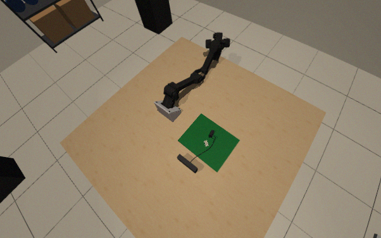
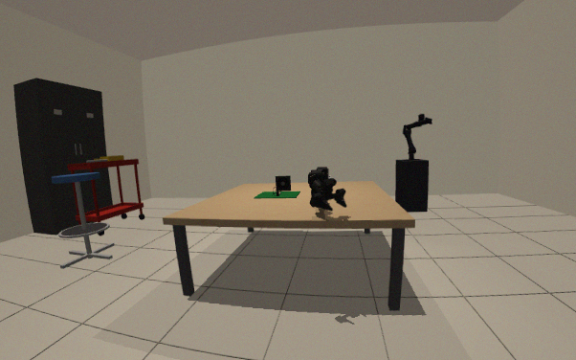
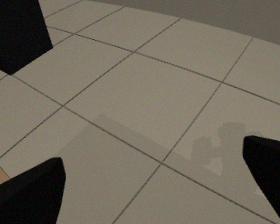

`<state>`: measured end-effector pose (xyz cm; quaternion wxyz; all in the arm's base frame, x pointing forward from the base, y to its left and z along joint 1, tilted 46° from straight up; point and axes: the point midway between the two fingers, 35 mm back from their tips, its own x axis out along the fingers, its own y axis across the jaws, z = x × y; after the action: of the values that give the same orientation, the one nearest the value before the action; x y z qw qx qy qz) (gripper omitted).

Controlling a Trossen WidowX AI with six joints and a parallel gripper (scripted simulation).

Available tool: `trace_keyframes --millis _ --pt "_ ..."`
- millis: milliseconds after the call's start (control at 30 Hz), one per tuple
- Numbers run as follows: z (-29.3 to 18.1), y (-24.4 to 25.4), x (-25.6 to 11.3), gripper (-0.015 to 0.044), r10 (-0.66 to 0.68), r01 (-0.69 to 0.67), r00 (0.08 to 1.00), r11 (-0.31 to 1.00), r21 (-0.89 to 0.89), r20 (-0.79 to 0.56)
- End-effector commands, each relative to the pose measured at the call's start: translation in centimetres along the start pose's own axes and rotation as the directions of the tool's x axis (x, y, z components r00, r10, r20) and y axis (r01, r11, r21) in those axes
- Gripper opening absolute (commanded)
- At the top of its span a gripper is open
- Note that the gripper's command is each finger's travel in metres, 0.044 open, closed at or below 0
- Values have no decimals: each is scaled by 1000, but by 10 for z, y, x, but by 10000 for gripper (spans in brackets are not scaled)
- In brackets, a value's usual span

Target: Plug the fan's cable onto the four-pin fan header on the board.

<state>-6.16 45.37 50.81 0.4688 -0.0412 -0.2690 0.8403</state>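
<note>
A green board lies on the table. The small white header is near its middle. The black plug is on the board beside the header, apart from it. A thin dark cable runs from the plug to the black fan, which stands upright just off the board's edge. The header's separate pins are too small to tell. My gripper is open and empty, far from the plug and the board, out by the table's edge.
The wooden table carries my arm's grey base mount beside the board. Floor tiles and a dark pedestal show beyond the open fingers in the wrist view. Another arm stands on a pedestal behind the table.
</note>
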Motion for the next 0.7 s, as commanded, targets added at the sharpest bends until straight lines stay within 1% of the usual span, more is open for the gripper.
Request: trace_keyframes --millis 0,33,133,200,300,433,533,667 --pt "0 0 0 426 0 0 1000 1000 0 0" --pt "0 0 0 440 0 0 1000 1000 0 0" --pt "2 0 0 440 -2 2 1000 1000 -8 4" --pt "18 2 -5 440 -21 23 999 997 -71 36" --pt "64 3 -16 440 -67 94 988 976 -198 136" --pt "125 4 -38 440 -120 211 952 924 -320 281" --pt "169 8 -59 440 -150 308 908 870 -384 390" --pt "224 14 -94 440 -181 449 827 784 -430 533"
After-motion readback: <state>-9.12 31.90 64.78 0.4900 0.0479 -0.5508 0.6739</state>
